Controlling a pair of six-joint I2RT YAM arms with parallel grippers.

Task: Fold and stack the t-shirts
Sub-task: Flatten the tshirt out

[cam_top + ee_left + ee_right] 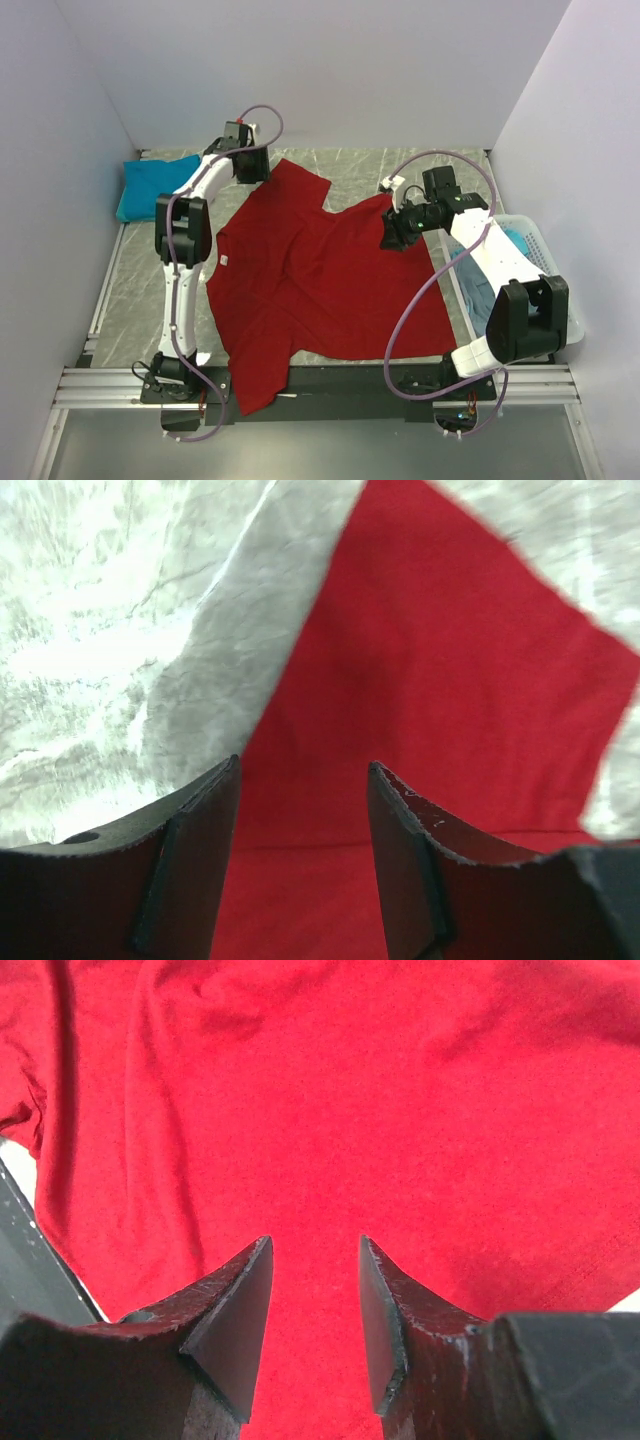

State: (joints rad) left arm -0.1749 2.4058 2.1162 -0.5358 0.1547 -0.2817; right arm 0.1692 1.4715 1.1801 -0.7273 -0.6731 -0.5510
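Red t-shirt (pixel 320 280) spread flat, collar leftward, hem rightward, long axis crosswise

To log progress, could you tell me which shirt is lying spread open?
The red shirt in the middle; the teal shirt lies folded at the far left, and a grey-blue one is bunched in the basket.
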